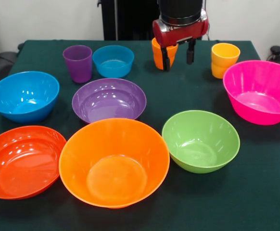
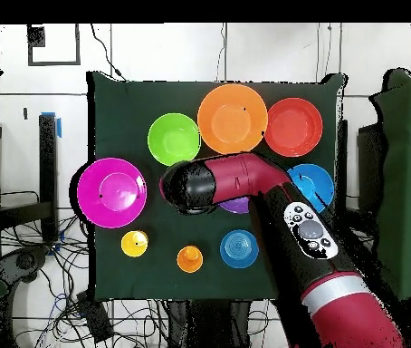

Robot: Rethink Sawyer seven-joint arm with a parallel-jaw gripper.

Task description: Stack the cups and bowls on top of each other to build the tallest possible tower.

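The gripper [image 1: 177, 54] hangs with its jaws spread and empty just in front of the orange cup [image 1: 158, 53], which stands upright on the green table [image 1: 255, 192] partly hidden behind one finger. A glossy yellow cup [image 1: 223, 59] stands near the large pink bowl [image 1: 260, 91]; the purple cup [image 1: 78, 63] is just beside the small blue bowl [image 1: 113, 60]. Nothing is stacked, and bare cloth lies between the gripper and the purple bowl [image 1: 108, 100].

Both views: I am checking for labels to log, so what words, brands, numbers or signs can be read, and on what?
None can be read.
The bowls and cups are plain.
The buttons on the arm carry marks too small to read.
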